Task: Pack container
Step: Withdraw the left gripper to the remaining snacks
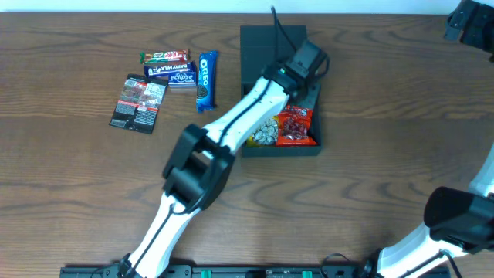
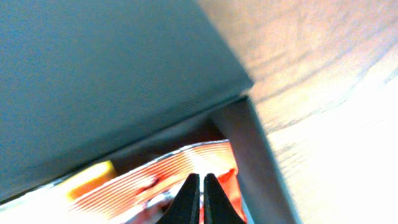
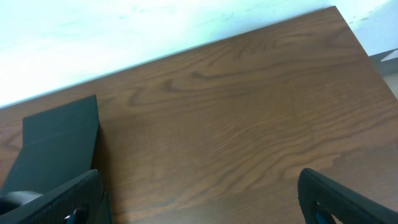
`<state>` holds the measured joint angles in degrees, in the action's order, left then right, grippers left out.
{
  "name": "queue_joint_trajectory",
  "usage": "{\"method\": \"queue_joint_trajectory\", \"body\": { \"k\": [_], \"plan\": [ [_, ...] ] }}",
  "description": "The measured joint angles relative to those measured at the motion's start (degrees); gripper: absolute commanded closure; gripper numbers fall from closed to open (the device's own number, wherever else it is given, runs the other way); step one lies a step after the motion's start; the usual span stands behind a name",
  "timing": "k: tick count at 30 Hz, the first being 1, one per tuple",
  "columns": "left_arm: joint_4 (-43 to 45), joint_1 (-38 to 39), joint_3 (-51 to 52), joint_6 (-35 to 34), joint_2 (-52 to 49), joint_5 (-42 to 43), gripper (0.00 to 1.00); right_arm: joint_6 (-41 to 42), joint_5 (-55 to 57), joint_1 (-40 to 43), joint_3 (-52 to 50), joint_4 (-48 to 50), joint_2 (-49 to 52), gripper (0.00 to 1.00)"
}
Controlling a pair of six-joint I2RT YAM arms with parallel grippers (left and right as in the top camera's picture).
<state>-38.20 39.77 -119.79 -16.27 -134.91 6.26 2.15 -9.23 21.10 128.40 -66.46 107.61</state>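
The container (image 1: pixel 312 147), a dark square box, lies at the table's middle with its flap lid (image 1: pixel 258 46) raised at the far side. Inside lie a red packet (image 1: pixel 296 126) and a yellow-and-white packet (image 1: pixel 265 133). My left arm reaches across the box, and my left gripper (image 1: pixel 306 86) is shut with nothing between its fingers. In the left wrist view my left gripper (image 2: pixel 201 182) hovers just above a red striped packet (image 2: pixel 155 177), below the lid (image 2: pixel 106 81) and beside the box's wall (image 2: pixel 255 162). My right gripper (image 3: pixel 199 199) is open over bare wood, far right of the box.
Loose snacks lie left of the box: an Oreo pack (image 1: pixel 206 79), a blue chocolate bar (image 1: pixel 171 76), a brown-and-green bar (image 1: pixel 164 55) and a dark flat packet (image 1: pixel 139 103). The right wrist view shows the lid's edge (image 3: pixel 56 143) and the table's far edge (image 3: pixel 186 46).
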Motion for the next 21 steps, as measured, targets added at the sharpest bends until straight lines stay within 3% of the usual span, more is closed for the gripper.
{"method": "queue_joint_trajectory", "body": {
  "k": [8,16,21],
  "plan": [
    [-10.91,-5.11,-3.28,-0.04,15.1,-13.68,0.94,0.02,0.0,0.0,0.0,0.02,0.0,0.01],
    [-14.6,-20.31,-1.53,-1.66,12.28,-15.63,0.94,0.02,0.02,0.0,0.0,-0.15,0.0,0.01],
    [-18.27,-25.31,-1.53,-1.38,12.22,-15.43,0.94,0.02,0.02,0.0,0.0,-0.2,0.0,0.01]
  ]
}}
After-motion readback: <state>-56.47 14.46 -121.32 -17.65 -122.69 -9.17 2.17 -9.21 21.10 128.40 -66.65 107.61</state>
